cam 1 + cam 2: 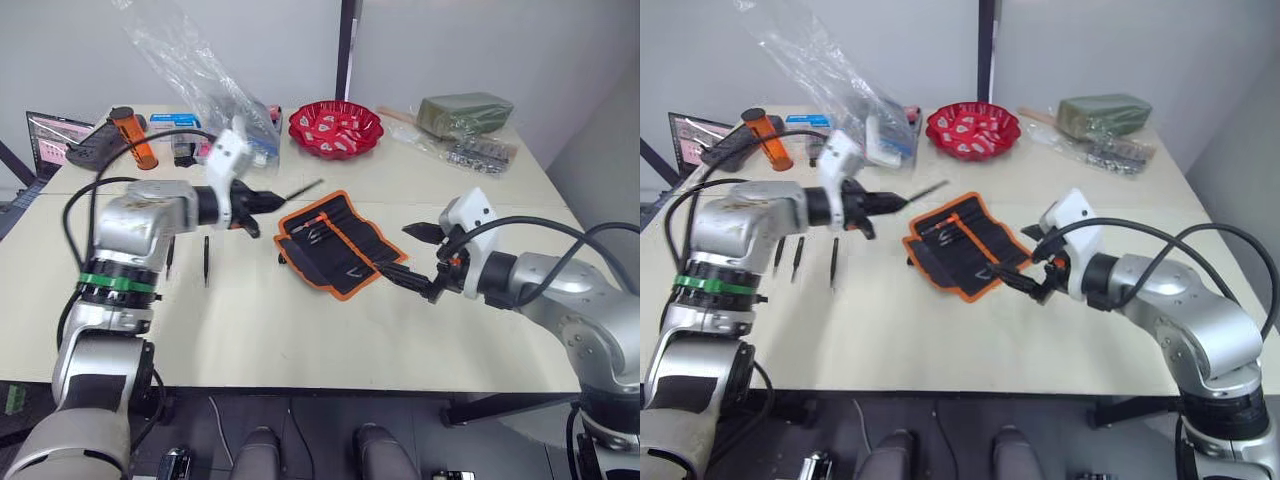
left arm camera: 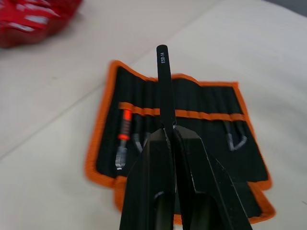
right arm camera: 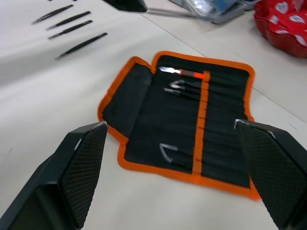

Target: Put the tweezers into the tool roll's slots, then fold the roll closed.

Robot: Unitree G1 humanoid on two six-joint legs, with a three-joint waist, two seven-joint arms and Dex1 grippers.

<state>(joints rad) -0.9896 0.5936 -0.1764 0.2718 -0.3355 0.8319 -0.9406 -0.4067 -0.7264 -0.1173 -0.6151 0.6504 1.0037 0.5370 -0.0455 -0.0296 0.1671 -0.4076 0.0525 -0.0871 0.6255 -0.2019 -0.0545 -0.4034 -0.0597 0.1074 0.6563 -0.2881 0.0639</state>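
Orange binding frames the tool roll [image 1: 339, 243], which lies unfolded on the pale table [image 1: 300, 330] in front of you, between your two arms. Across its inner face runs an orange strip over the row of slots [image 3: 201, 122]; you can see a few tools already tucked in there, one with a red-orange handle [image 3: 189, 73] and a couple with bent silvery ends.

Your left gripper [image 1: 270, 199] is clamped tight on one of the tweezers [image 1: 304, 188]. In the left wrist view the slim black tool [image 2: 165, 86] stands straight out from between the closed fingers [image 2: 153, 177], and it carries small white lettering near its far end. It hangs above the table, just beside the roll's far left corner and pointing toward the roll, not touching the fabric.

Your right gripper [image 1: 418, 256] has its fingers spread wide and grips nothing; it sits close to the roll's right edge, facing the roll. In the right wrist view the two textured pads [image 3: 84, 167] bracket the whole roll.

Four more tweezers [image 3: 72, 26] lie loose on the table to the left of the roll, roughly parallel and well apart from it. Farther back you see a red bowl [image 1: 336, 128], a clear plastic bag [image 1: 195, 60] and an orange-handled tool [image 1: 133, 137].
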